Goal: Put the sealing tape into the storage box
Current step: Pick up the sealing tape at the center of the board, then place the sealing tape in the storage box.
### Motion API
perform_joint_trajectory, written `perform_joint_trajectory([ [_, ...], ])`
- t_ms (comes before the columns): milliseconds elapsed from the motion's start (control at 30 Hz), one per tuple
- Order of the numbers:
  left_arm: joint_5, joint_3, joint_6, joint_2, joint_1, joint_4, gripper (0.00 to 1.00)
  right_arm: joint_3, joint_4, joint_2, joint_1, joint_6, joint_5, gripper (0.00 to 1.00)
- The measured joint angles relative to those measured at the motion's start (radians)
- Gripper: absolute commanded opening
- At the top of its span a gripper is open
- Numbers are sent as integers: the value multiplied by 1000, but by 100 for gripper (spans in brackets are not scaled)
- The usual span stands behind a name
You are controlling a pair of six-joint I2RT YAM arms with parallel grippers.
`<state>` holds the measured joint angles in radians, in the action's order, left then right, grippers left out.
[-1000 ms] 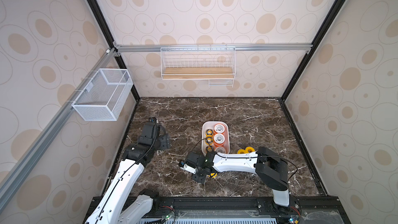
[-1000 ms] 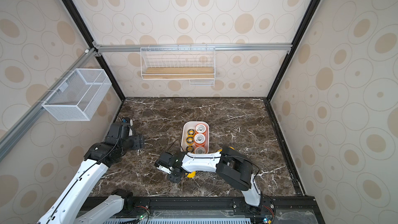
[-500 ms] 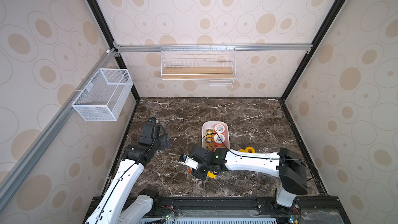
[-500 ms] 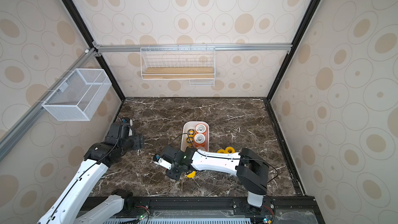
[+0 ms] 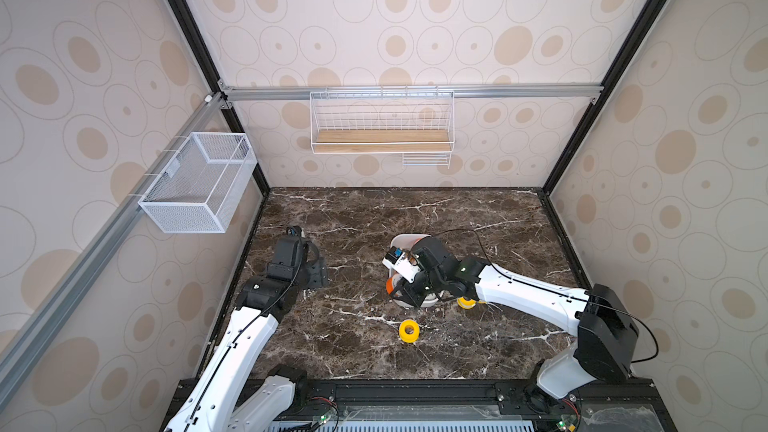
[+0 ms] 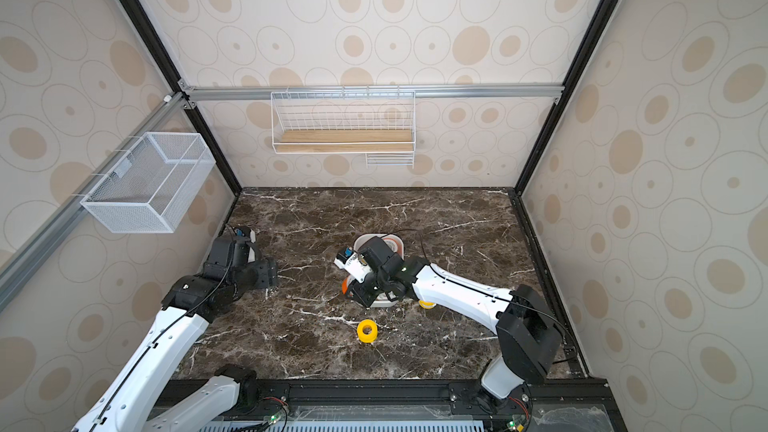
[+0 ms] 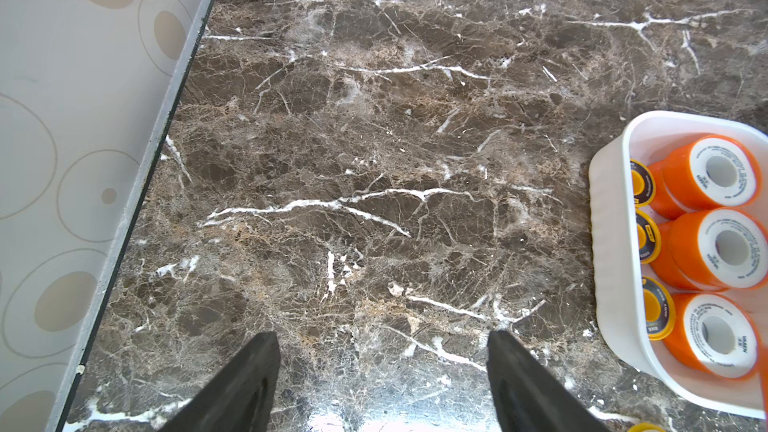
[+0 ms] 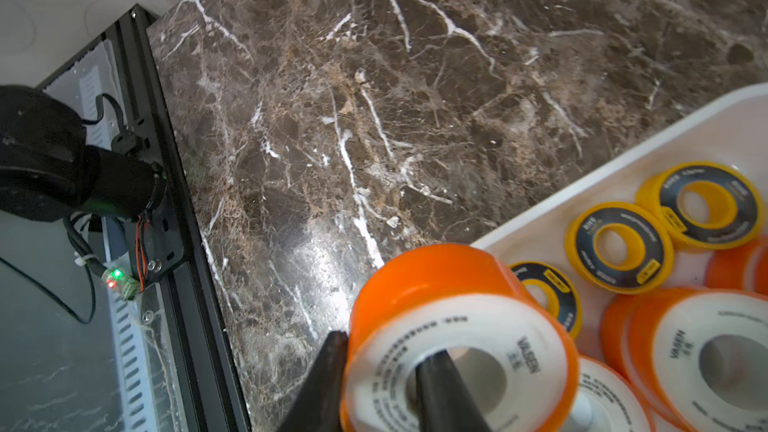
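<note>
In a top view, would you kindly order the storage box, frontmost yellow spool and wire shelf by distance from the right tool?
1. storage box, under the right tool.
2. frontmost yellow spool, on the table.
3. wire shelf, back wall.

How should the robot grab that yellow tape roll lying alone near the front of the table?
Probably from above, pinching the ring wall of the yellow roll: one finger down its hole, the other outside the rim. Its hole seems to face up, and the right gripper holds an orange roll just that way.
</note>
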<state>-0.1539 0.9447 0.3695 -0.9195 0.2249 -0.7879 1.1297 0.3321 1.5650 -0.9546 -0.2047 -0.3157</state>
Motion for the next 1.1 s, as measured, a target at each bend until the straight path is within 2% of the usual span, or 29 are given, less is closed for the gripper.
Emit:
perform_joint_trajectory([
  [333, 4, 0, 0, 0, 0, 0, 82, -19, 38, 10, 80, -53, 95, 24],
  [667, 14, 0, 0, -1, -5, 0, 82, -19, 111, 55, 83, -61, 218, 24],
  [1100, 18, 0, 0, -4, -5, 0, 82, -26, 146, 76, 83, -61, 266, 24],
])
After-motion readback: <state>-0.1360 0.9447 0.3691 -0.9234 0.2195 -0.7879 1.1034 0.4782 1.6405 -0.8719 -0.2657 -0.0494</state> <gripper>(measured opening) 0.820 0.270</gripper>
